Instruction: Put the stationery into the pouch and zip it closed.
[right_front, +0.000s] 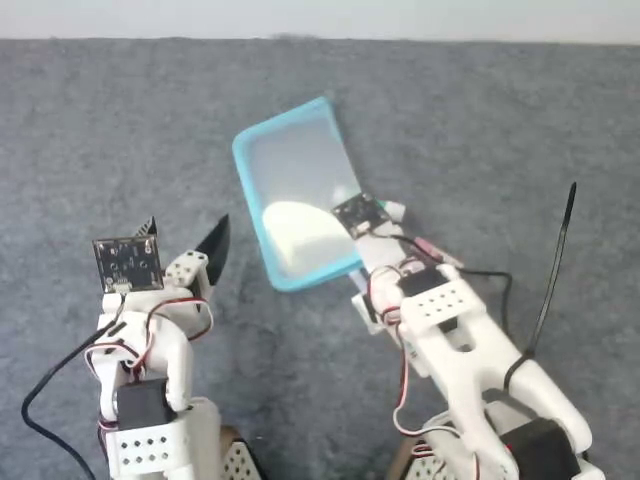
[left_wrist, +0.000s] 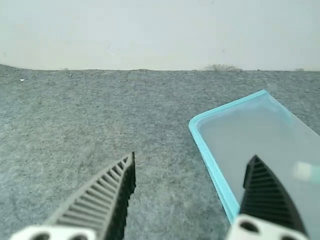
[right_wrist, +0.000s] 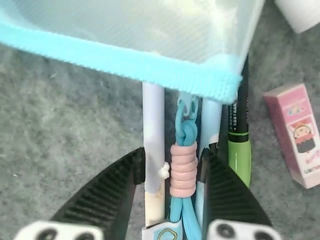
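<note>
On the grey bench (right_front: 100, 120) the pouch (right_front: 300, 170) is laid, the left gripper (left_wrist: 194, 156) is held spread beside it, and the right gripper (right_wrist: 172, 151) is set at its zip pull (right_wrist: 184, 170), though it is not clamped.

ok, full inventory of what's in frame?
pouch: one, translucent with light blue trim, mid-table.
zip pull: one, blue cord with pink coil, at the pouch's corner.
pens: three, side by side, tops hidden by the pouch's edge: white pen, light blue pen, green pen.
eraser: one, pink, on the felt beside the green pen.
white object: one, rounded, near the pouch's corner; unidentifiable.
table: one, grey felt.
left tool: one, black fingers, open, over felt beside the pouch.
right tool: one, black fingers, open, astride the zip pull.
</note>
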